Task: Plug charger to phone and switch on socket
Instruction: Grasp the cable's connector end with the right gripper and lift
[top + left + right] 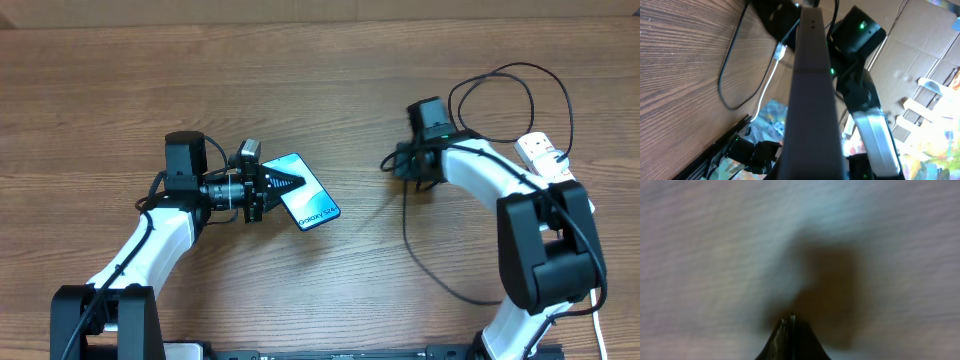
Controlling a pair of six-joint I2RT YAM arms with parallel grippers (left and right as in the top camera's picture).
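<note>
Wooden table at the plugging-in step: the socket lies at the right edge, the phone sits left of centre, grasped by the jaws of the left gripper, and the charger loops across the right half. The right gripper points down near the table's middle, jaws clenched (whether on the charger's end cannot be told). The next move probably calls for bringing that end squarely to the phone's port, with the socket's switch left for afterwards.
</note>
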